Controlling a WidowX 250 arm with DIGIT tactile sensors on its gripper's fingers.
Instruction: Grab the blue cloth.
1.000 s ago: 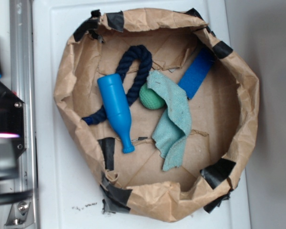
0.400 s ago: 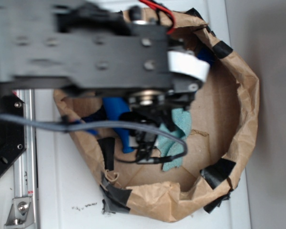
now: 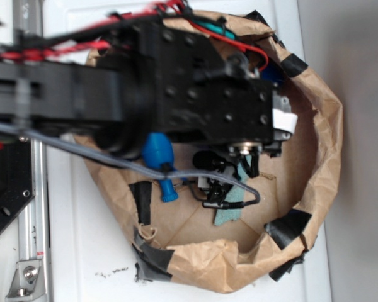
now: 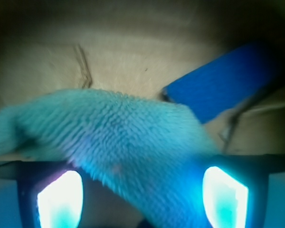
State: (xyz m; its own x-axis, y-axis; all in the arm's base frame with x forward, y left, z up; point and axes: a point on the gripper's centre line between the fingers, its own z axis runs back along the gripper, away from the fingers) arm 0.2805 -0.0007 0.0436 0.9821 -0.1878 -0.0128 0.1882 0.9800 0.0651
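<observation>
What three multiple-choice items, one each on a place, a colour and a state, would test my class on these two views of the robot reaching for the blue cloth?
1. In the wrist view, where does the blue cloth lie relative to the gripper?
A. Between and ahead of its fingers
B. Far off to the left
C. Out of sight

2. What colour is the flat strip lying beyond the cloth?
A. Red
B. Bright blue
C. Yellow

3. How do the gripper's jaws stand?
A. Shut on the bottle
B. Shut on nothing
C. Open, one finger on each side of the cloth

Answers:
1 A: the cloth runs down into the gap between the two fingers.
2 B: the strip shows bright blue against the brown paper.
3 C: the fingers stand wide apart with cloth between them.
</observation>
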